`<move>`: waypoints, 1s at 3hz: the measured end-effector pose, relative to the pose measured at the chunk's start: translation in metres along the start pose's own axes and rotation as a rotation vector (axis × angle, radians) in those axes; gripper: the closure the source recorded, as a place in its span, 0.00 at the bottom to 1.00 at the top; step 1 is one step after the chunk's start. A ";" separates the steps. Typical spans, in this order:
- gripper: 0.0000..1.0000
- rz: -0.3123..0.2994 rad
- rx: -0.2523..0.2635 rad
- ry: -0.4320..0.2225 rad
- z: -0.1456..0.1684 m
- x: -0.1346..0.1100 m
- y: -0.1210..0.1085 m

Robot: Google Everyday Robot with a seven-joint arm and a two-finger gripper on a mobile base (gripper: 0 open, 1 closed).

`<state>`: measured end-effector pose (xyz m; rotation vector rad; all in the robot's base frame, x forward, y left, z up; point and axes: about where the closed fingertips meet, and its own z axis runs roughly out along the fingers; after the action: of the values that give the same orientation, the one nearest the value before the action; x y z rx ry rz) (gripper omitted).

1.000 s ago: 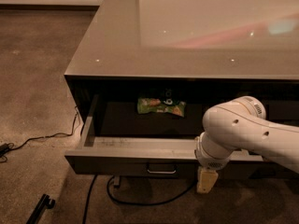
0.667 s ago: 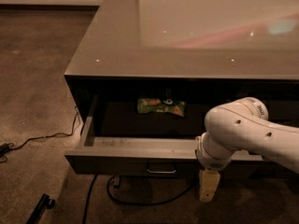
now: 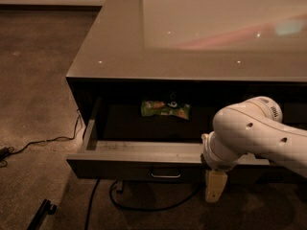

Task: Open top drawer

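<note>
The top drawer stands pulled well out from under the glossy counter, its flat dark front facing me with a small metal pull at its centre. Inside it lies a green snack bag near the back. My gripper hangs below the white arm, just in front of the drawer's front and to the right of the pull, clear of it. One pale finger points down past the drawer's lower edge.
The counter top juts out above the drawer. Carpet floor lies to the left, with a black cable across it, another cable under the drawer, and a dark bar at the lower left.
The gripper has moved slightly up, still just in front of the drawer front. The drawer stays pulled out as before.
</note>
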<state>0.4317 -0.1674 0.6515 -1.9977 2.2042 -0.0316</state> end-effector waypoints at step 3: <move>0.19 0.010 0.167 -0.145 -0.044 0.010 -0.046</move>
<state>0.4698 -0.1863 0.6994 -1.8395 2.0502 -0.0650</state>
